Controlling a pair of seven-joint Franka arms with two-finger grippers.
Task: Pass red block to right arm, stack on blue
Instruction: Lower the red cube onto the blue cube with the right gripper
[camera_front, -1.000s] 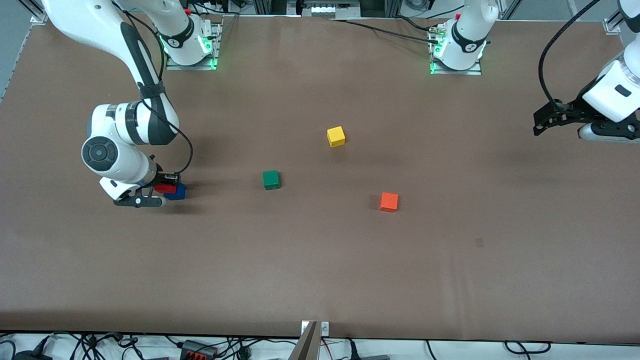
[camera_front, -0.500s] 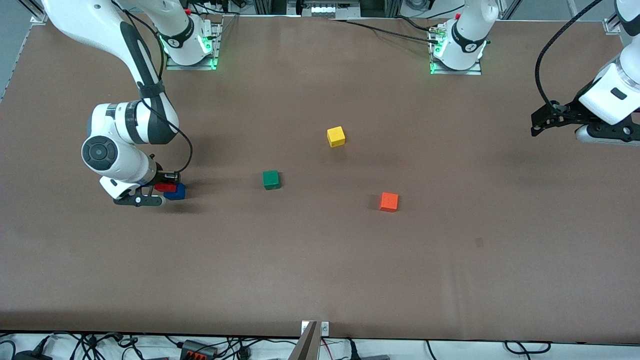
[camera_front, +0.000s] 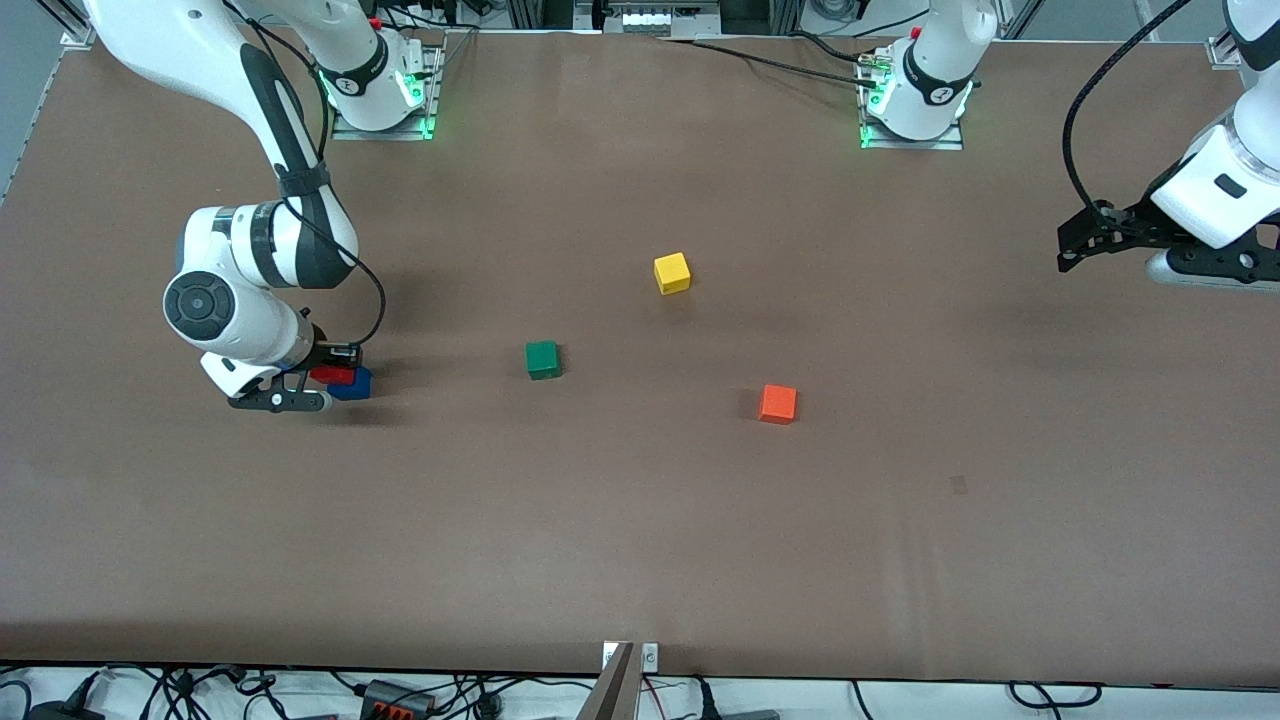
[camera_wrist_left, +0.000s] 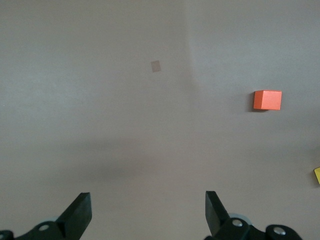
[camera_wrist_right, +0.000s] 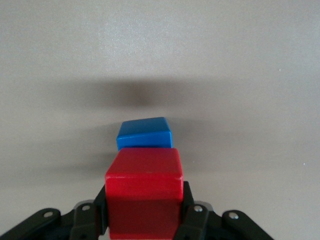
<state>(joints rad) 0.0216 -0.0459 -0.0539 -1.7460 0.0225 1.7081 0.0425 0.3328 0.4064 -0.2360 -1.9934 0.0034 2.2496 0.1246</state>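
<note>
Handover done; stacking underway.
We see the right gripper (camera_front: 322, 378) clamped on the red block (camera_front: 332, 376), low over the blue (camera_front: 352, 384), unreleased; the left gripper (camera_front: 1075, 243) waits, fingers spread.

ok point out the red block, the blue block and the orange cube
red block (camera_wrist_right: 144, 192), right wrist view, its near face
blue block (camera_wrist_right: 145, 131), right wrist view, its top face
orange cube (camera_front: 777, 403), front view, its top face
</note>
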